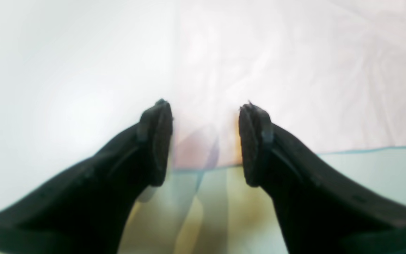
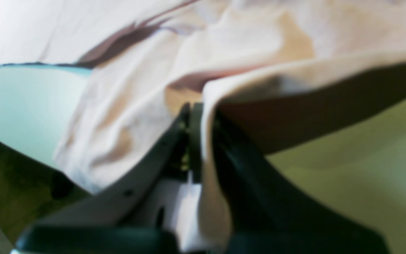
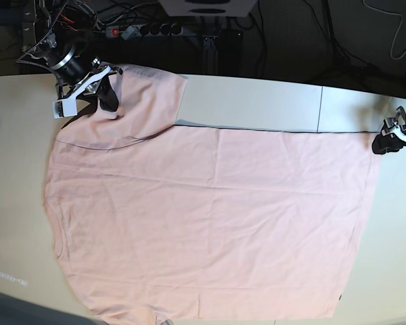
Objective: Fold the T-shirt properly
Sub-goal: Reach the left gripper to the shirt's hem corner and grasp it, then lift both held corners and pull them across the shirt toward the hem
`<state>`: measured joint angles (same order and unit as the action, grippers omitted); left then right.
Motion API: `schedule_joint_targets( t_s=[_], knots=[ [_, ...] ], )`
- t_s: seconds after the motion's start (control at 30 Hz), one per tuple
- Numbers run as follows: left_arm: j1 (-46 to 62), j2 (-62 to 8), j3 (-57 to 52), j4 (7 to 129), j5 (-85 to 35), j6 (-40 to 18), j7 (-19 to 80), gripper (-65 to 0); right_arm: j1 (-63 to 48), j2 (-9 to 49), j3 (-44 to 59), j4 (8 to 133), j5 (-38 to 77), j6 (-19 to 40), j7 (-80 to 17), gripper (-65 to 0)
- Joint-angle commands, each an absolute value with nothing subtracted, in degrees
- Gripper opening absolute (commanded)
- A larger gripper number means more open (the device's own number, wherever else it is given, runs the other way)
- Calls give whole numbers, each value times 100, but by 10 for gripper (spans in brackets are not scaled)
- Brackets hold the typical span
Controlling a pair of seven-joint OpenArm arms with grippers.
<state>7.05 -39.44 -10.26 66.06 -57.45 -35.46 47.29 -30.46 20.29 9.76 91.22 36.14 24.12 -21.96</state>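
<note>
Right gripper (image 2: 203,141) is clamping a raised sleeve edge of the T-shirt (image 3: 210,223), which is lying plain side up across the table (image 3: 257,101); left gripper (image 1: 205,141), jaws apart, is hovering over the hem corner, bare table beyond.

The left gripper (image 1: 205,143) points away from the camera, and its two black jaws stand apart with a clear gap between them. In this gap the edge of the pink T-shirt (image 1: 294,70) is visible, lying flat on the table (image 1: 382,173). The cloth fills the upper right part of the view and shows soft wrinkles. The upper left part is washed out by bright light. The picture is blurred.
</note>
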Motion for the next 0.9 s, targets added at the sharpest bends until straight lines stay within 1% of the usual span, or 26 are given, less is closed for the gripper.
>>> schedule_joint_targets(
  t_s=[0.0,0.13,0.37,0.4,0.5,0.57,0.63,0.7,0.77,0.87],
  knots=[
    [655,-4001,-849,6624,-5533,-3677,4982,-305,-3100,2082,989,9137,3468,2624,-2425,-650],
    [403,-4001,-449,6624,-5485,-3673,5009,-305,-3103,2082,989,9137,3470,2624,-2427,-650],
    [290,-3999,-408,6624,-5378,-3675,5039,-314,-3114,2082,989,9137,3472,2622,-2425,-650],
    [290,-4001,-408,6624,-5380,-3675,5037,-346,-3114,2082,989,9137,3472,2622,-2423,-650],
    [292,-4001,-408,6624,-5369,-3677,4788,-502,-3114,2080,989,9137,3474,2622,-2423,-650],
    [290,-4001,-408,6624,-5253,-3675,4558,-571,-3114,2080,989,9137,3472,2622,-2423,-650],
    [290,-4001,-408,6624,-5094,-3675,4362,-597,-3116,2080,989,9137,3472,2622,-2423,-650],
    [287,-4001,-408,6626,-4915,-3673,4241,-602,-3116,2082,989,9137,3470,2622,-2425,-650],
    [287,-4001,-408,6626,-4805,-3673,4176,-650,-3111,2080,989,9137,3474,2622,-2493,-650],
    [287,-4003,-408,6626,-4772,-3701,4176,-650,-3109,2080,989,9139,3516,2622,-2598,-650]
  ],
)
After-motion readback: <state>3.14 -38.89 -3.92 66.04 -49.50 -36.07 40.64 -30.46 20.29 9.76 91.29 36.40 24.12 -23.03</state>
